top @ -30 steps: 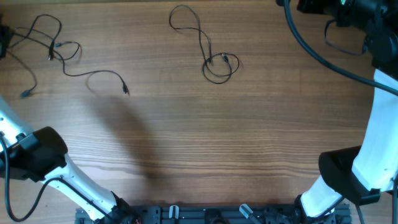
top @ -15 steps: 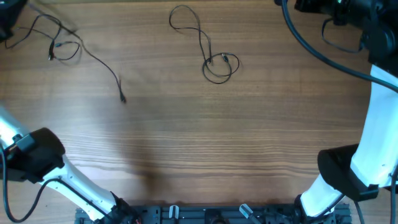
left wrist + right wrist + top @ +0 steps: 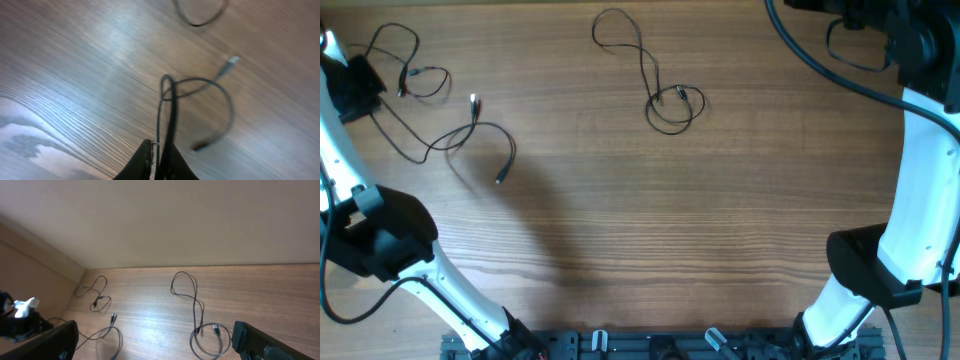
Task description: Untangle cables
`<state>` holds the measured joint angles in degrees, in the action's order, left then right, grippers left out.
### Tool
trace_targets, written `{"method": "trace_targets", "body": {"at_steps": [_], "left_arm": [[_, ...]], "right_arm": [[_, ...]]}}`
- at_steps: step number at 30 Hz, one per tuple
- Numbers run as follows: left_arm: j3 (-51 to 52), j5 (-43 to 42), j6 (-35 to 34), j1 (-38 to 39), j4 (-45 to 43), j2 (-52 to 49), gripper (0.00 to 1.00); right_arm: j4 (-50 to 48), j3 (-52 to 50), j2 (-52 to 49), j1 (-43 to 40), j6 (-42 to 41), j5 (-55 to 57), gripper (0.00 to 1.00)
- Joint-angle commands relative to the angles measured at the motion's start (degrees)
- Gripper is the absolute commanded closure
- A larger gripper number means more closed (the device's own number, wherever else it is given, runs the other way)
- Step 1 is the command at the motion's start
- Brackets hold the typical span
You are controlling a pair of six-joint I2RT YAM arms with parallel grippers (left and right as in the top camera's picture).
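Cables (image 3: 172, 115): left gripper (image 3: 158, 162) jaws clenched on a doubled strand of the far-left bunch, whose loop trails away across the desk (image 3: 720, 230) toward centre; second cable (image 3: 678, 95) lies well apart, nearer the right gripper (image 3: 160, 342), jaws released wide.

Ahead of left tool (image 3: 159, 162): looped cable (image 3: 173, 110) across the table (image 3: 75, 65).
Left of it: table bare.
Under right tool (image 3: 155, 332): coiled cable (image 3: 216, 328); wall (image 3: 175, 220) beyond.

Wooden table (image 3: 720, 220), loose black cables (image 3: 660, 97)
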<state>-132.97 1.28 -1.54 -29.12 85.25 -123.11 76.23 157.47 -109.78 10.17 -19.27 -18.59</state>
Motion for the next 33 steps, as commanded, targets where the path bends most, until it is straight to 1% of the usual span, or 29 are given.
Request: {"method": "trace_targets", "body": {"at_steps": [1,2,3,4,8,12,13,15,17,18,21,22,23,24,25,26,30,31,33], "left_arm": [[7.76,8.87,1.09,-2.10,-10.84,-0.57,0.96],[9.44,11.08,1.11,-2.75,-13.88,-0.57,0.96],[10.29,12.35,1.11,-3.17,-15.47,-0.57,0.92],[11.54,13.40,1.14,-3.98,-18.56,-0.57,0.92],[14.10,14.05,1.33,-7.39,-31.67,-1.14,0.93],[14.10,14.19,1.77,-9.53,-41.20,-3.15,0.96],[14.10,14.23,4.42,-9.64,-43.12,-3.69,0.96],[14.10,14.21,7.34,-9.68,-45.33,-4.57,0.96],[14.10,14.21,7.37,-9.77,-46.16,-5.73,0.92],[14.10,14.25,7.37,-9.94,-46.56,-6.71,0.85],[14.10,14.25,7.34,-11.13,-48.81,-8.76,0.84],[14.10,14.25,7.34,-11.54,-49.77,-8.92,0.80],[14.10,14.21,7.32,-12.04,-51.76,-8.92,0.63],[14.10,14.21,7.32,-12.24,-53.07,-8.90,0.43],[14.10,14.14,7.30,-12.26,-53.90,-8.90,0.18],[14.10,12.74,7.30,-12.24,-54.55,-8.90,0.00],[14.08,-0.15,7.30,-11.43,-55.71,-8.66,0.00],[14.08,-2.27,7.30,-10.78,-55.47,-8.61,0.04],[14.10,-10.38,7.10,-8.76,-52.98,-8.59,0.09]], "right_arm": [[0.00,-0.09,-0.63,0.09,-0.26,-0.98,0.00],[0.00,-0.09,-0.63,0.09,-0.26,-0.98,0.00],[0.00,-0.09,-0.63,0.09,-0.26,-0.98,0.00],[-0.02,-0.09,-0.63,0.09,-0.28,-0.98,0.00],[0.02,-0.09,-0.63,0.09,-0.24,-0.96,0.00],[0.72,-0.09,-0.63,0.09,-0.20,-0.76,0.00],[0.79,-0.09,-0.63,0.09,-0.17,-0.76,0.00],[0.66,-0.09,-0.66,0.09,-0.22,-0.74,0.00],[0.55,-0.09,-0.66,0.09,-0.20,-0.76,0.00],[0.59,-0.09,-0.66,0.09,-0.20,-0.74,0.00],[0.70,-0.11,-0.66,0.09,-0.20,-0.76,0.00],[0.83,-0.11,-0.66,0.09,-0.20,-0.76,0.00],[0.96,-0.11,-0.66,0.09,-0.22,-0.74,0.00],[0.92,-0.09,-0.68,0.09,-0.20,-0.74,0.00],[0.87,-0.11,-0.66,0.09,-0.20,-0.74,0.00],[0.87,-0.11,-0.66,0.09,-0.22,-0.76,0.00],[0.87,-0.11,-0.68,0.09,-0.24,-0.76,0.00],[0.87,-0.11,-0.68,0.09,-0.26,-0.76,0.00],[0.94,-0.09,-0.70,0.09,-0.26,-0.79,0.00]]}}
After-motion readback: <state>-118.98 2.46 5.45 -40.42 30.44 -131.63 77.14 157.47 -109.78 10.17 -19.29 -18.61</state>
